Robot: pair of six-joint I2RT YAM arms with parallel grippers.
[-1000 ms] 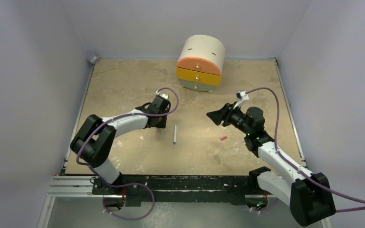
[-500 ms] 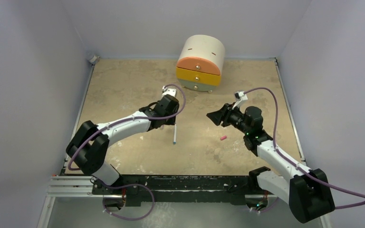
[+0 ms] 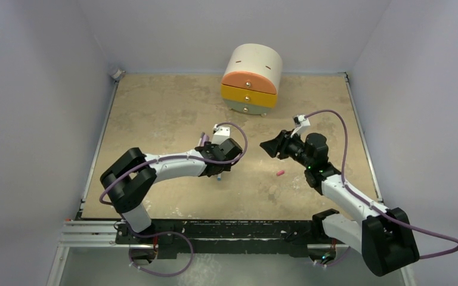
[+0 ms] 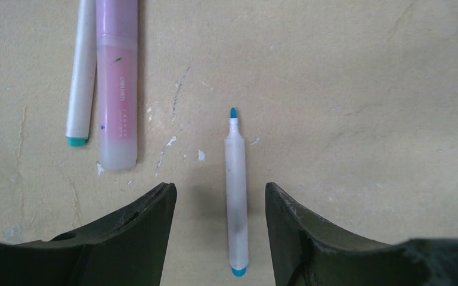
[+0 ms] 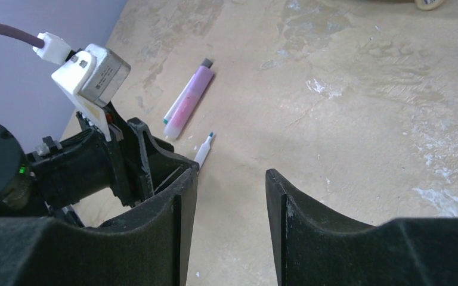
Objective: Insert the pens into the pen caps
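Tan, scuffed tabletop [image 3: 155,107] boxed in by pale walls; rounded mini drawer unit [image 3: 251,80] at far edge, orange, yellow and pale green fronts.

Left gripper [image 4: 219,190]: low over mid-table, jaws spread. Blue-tipped pen [image 4: 237,202] lies flat on the table in the gap between the two fingers, nearer the right-hand finger in the wrist view. Bare table shows on both sides of the barrel; neither finger touches it. Uncapped tip points away from the wrist; blue butt end sits back toward the palm.

Beyond the fingers, off to the left in that view: pink highlighter [image 4: 117,89] and slim white pen with teal end [image 4: 81,77], side by side, touching along their length, both parallel to the blue-tipped pen.

Right gripper [image 5: 231,176]: raised off the table, aimed toward the left arm, jaws apart, nothing between them.

Small reddish-pink cap [image 3: 280,173]: lies alone on the table below the right gripper, well apart from all pens.
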